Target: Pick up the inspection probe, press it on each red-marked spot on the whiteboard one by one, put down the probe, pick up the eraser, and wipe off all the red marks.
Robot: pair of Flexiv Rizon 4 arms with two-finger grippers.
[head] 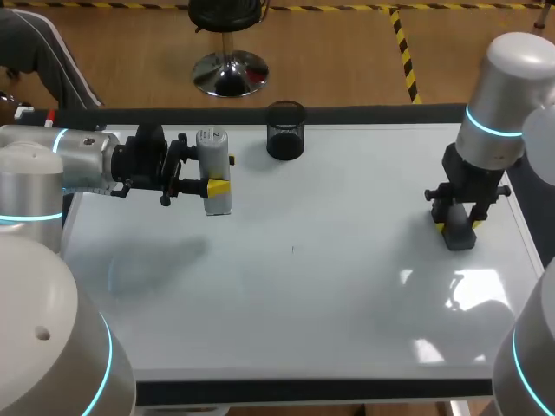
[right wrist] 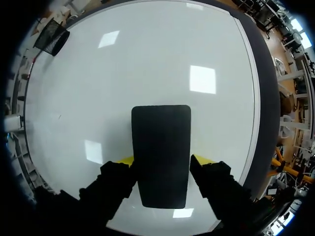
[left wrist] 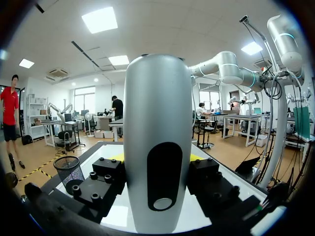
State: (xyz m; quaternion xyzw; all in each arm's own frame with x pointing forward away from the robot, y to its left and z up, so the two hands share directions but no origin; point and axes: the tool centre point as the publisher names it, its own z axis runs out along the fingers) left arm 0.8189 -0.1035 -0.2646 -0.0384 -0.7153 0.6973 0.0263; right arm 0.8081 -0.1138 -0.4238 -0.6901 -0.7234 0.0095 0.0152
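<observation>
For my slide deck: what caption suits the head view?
Left gripper holds the inspection probe above the whiteboard; right gripper releases the eraser.

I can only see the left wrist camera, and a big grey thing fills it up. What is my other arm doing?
Observer: Your right gripper is letting go of the black eraser, at the right side of the whiteboard.
Child: Are any red marks there?
Observer: No red shows in the head or right wrist view, only a tiny dark speck near the board's middle.
Child: And where am I on the board?
Observer: The probe stands upright in your left gripper over the far left part, left of the black mesh cup.
</observation>
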